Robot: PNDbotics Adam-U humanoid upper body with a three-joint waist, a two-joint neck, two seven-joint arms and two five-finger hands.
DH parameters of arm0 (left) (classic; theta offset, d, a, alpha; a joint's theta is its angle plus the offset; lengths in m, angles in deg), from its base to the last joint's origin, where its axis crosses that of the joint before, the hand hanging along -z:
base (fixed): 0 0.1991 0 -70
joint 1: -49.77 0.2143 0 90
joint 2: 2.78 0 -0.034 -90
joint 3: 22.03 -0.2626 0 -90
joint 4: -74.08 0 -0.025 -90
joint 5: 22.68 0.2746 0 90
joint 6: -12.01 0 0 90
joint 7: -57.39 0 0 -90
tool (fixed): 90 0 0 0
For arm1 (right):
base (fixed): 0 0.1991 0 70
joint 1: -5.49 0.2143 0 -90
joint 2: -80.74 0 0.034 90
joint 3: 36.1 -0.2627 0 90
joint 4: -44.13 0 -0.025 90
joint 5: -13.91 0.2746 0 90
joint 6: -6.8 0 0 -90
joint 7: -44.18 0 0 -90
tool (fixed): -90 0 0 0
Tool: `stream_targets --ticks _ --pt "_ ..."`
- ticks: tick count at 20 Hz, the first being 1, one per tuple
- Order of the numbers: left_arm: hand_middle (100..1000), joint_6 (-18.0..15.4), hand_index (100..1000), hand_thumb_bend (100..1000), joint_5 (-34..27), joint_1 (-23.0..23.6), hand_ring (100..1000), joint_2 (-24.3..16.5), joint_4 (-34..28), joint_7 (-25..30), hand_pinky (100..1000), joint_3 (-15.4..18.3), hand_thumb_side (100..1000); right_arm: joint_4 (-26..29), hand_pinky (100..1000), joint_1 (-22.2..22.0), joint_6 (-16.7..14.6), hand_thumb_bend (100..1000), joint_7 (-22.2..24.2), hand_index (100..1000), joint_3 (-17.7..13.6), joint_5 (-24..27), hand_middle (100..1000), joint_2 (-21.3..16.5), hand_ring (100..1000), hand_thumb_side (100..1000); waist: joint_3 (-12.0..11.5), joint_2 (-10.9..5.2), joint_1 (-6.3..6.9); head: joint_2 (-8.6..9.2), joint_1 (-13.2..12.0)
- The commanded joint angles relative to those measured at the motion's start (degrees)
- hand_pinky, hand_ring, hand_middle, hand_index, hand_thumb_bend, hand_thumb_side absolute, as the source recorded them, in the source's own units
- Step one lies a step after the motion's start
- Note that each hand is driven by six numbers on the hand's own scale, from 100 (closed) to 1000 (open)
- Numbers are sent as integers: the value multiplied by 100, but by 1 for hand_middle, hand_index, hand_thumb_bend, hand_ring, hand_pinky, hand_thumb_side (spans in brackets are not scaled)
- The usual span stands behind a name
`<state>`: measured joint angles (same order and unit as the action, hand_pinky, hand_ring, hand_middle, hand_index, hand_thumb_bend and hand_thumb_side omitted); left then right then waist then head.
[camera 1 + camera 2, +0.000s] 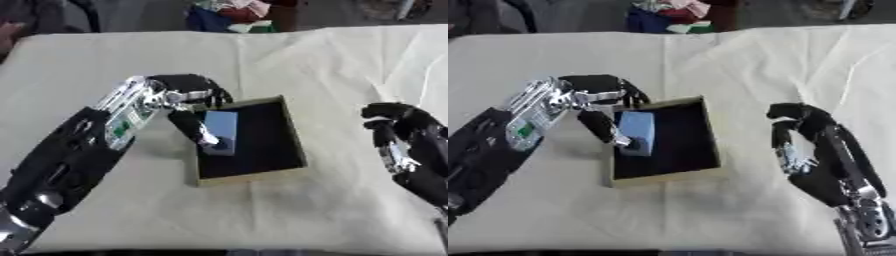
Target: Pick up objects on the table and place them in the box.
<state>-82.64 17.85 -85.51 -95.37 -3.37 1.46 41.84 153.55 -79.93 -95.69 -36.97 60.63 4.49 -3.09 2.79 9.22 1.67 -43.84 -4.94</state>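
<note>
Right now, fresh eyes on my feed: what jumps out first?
The left hand reaches over the box's left wall, fingers open round a pale blue block inside the dark interior. The box sits mid-table on the cream cloth. The right hand hangs beside the box, fingers curled, holding nothing.

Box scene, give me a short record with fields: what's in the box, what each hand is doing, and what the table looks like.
box: shallow, dark inside, tan rim, near the middle of the table
object: light blue block, at the box's left side, inside or just above it; cannot tell whether it rests on the bottom
left hand: over the box's left edge, fingers open round the block
right hand: right of the box, apart from it, fingers curled, holding nothing
table: covered with a cream cloth, creased on the right
</note>
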Motion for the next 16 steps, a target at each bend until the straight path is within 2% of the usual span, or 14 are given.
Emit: stream_targets --ticks 1,7,11,16 --pt "709 137 910 589 -179 -25 735 -276 -516 -267 802 327 616 37 730 58 -19 100 -22 791 -35 -11 667 -24 812 523 -18 -72 -14 -2 0" --pt "698 583 901 593 -625 425 727 -620 -1554 -766 800 981 643 35 730 50 -13 100 -61 797 -61 -24 667 -28 812 522 -93 -77 -21 2 26" --pt "688 870 890 595 -950 886 717 -580 -2016 -1282 791 1455 659 48 730 41 -7 100 -88 807 -76 -33 665 -22 812 522 -148 -72 -52 7 42" --pt "680 1088 880 603 -1231 1332 710 -429 -2311 -1891 783 1863 656 70 730 11 -4 100 -108 817 -87 -46 663 -18 812 519 -185 -87 -94 17 37"
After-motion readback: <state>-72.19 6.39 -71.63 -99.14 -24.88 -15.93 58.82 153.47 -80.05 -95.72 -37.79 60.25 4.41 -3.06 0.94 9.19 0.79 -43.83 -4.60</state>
